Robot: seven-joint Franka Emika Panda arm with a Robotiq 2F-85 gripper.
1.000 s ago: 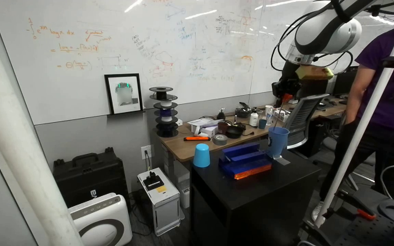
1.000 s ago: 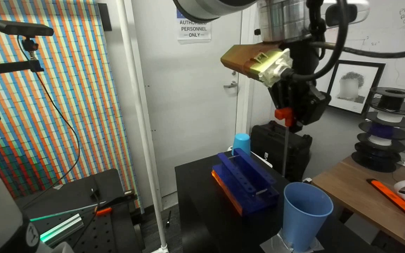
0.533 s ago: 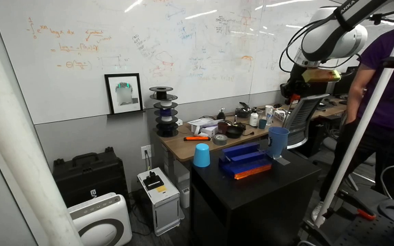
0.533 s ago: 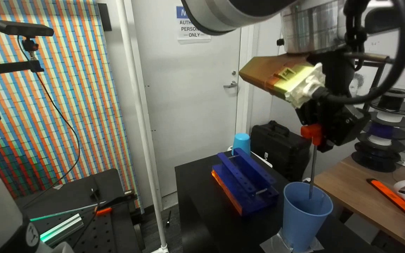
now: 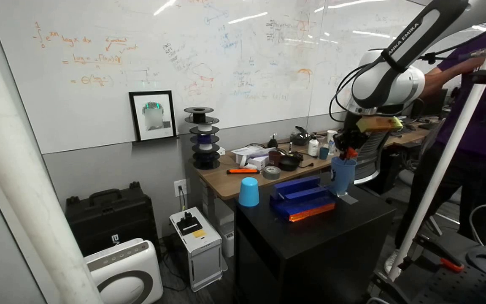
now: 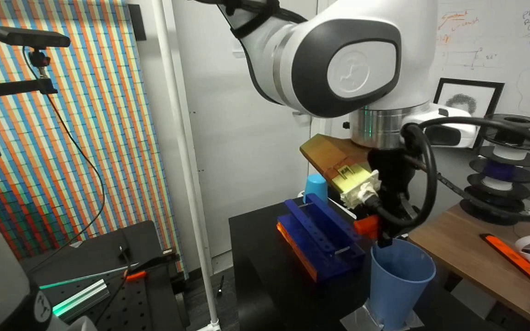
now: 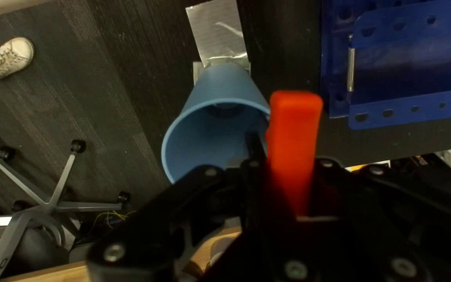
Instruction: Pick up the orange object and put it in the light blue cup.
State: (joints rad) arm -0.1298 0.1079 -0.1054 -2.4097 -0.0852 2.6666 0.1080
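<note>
The orange object, a T-shaped orange-red handle (image 6: 366, 226), sits between my gripper's fingers (image 6: 383, 236) at the rim of the upright blue cup (image 6: 396, 294). The handle also shows in the wrist view (image 7: 295, 129) and in an exterior view (image 5: 351, 153). My gripper is opening to let go of it. Its thin metal shaft is now hidden, so I cannot tell how much of it is inside the cup. In the wrist view, the cup's open mouth (image 7: 210, 145) lies beside the handle, with a fingertip over it. A brighter light blue cup (image 5: 249, 192) stands upside down, farther off.
A dark blue rack (image 6: 320, 243) with an orange edge stands beside the upright cup on the black cabinet (image 5: 310, 240). Silver tape (image 7: 219, 35) lies at the cup's base. A cluttered desk (image 5: 222, 181) and a person (image 5: 475, 105) are behind.
My gripper has come down to the cup's rim with the orange object. The shaft, seen hanging earlier, is now out of sight. The person's arm has risen.
</note>
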